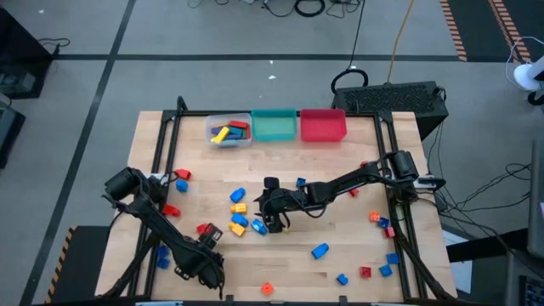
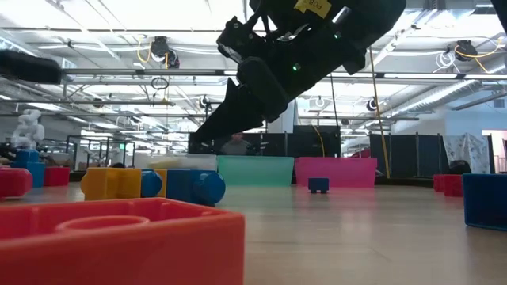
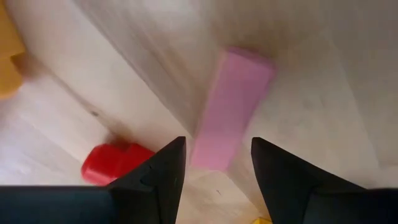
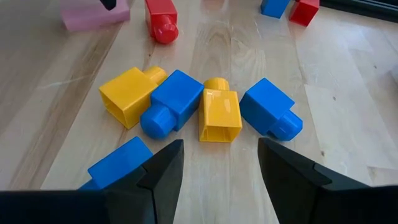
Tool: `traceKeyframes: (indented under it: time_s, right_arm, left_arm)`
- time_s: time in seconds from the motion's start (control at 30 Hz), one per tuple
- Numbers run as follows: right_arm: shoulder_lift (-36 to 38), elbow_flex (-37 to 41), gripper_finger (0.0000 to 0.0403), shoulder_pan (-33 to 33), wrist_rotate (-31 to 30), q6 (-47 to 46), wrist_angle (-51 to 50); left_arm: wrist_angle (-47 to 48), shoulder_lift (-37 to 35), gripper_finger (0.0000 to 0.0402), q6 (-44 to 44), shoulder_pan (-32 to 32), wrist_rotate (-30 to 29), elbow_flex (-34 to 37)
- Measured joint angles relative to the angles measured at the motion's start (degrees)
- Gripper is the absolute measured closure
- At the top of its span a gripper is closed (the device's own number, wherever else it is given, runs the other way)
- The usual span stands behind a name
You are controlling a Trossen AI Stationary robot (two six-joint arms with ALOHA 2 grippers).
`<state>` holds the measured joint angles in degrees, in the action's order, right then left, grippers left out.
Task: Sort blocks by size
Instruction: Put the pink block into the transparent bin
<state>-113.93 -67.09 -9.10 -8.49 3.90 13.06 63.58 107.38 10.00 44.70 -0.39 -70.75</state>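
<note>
A long pink bar (image 3: 231,109) lies flat on the wooden table, with a red brick (image 3: 115,163) beside it. My left gripper (image 3: 214,146) hangs open above the bar's near end, one finger on each side, touching nothing; in the high view it (image 1: 202,265) hides the bar. My right gripper (image 4: 221,146) stands open at mid-table (image 1: 270,217), slanting down over a cluster of yellow (image 4: 127,93) and blue (image 4: 171,102) bricks, clear of them. The clear bin (image 1: 229,129) holds yellow, red and blue long bars.
A teal bin (image 1: 274,126) and a red bin (image 1: 323,126) stand beside the clear one at the far edge. Loose bricks lie at the right (image 1: 320,250), (image 1: 365,272), the left (image 1: 181,176) and the near edge (image 1: 267,289).
</note>
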Motion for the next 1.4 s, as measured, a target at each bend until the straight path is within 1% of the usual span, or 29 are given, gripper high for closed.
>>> traceKeyframes:
  time_s: [0.2, 0.43, 0.53, 0.63, 0.73, 0.83, 0.97, 1.03, 1.17, 1.27, 1.4]
  right_arm:
    - [0.00, 0.00, 0.0209, 0.02, -0.01, 0.00, -0.03]
    - [0.00, 0.00, 0.0209, -0.01, -0.01, 0.00, -0.04]
    - [0.00, 0.00, 0.0209, -0.01, 0.01, 0.00, -0.09]
    - [0.00, 0.00, 0.0209, 0.02, -0.01, -0.02, -0.30]
    - [0.00, 0.00, 0.0209, 0.02, -0.01, 0.00, -0.28]
    - [0.00, 0.00, 0.0209, 0.02, -0.02, 0.00, -0.24]
    - [0.00, 0.00, 0.0209, -0.01, -0.02, 0.00, -0.24]
    - [0.00, 0.00, 0.0209, 0.02, -0.02, 0.00, -0.25]
    - [0.00, 0.00, 0.0209, -0.01, -0.01, 0.00, -0.41]
    - [0.00, 0.00, 0.0209, 0.02, -0.03, 0.00, -0.42]
    - [0.00, 0.00, 0.0209, 0.00, -0.03, 0.00, -0.44]
  left_arm:
    - [-0.07, 0.01, 0.0217, 0.13, -0.09, 1.18, -0.03]
    - [-4.60, 2.44, 0.0217, 1.43, -0.73, -2.88, -0.08]
    - [-5.58, 4.26, 0.0217, 1.06, -1.08, -2.07, -0.25]
    - [-5.60, 5.77, 0.0217, -0.30, -1.30, -0.07, -0.39]
    - [-5.60, 6.16, 0.0219, 0.92, -1.33, -0.17, -0.40]
    - [-5.61, 5.89, 0.0239, 5.00, -2.39, 0.47, -0.26]
    - [-5.64, 4.41, 0.0293, 10.01, -4.53, 1.58, -0.11]
    - [-5.67, 3.68, 0.0297, 11.15, -5.66, 0.18, 0.02]
    - [-5.52, 1.14, 0.0297, 14.16, -8.24, -7.08, 0.14]
    - [-3.49, -2.01, 0.0297, 15.70, -9.71, -10.61, 0.14]
    - [1.04, -7.28, 0.0297, 16.70, -12.83, -17.92, 0.08]
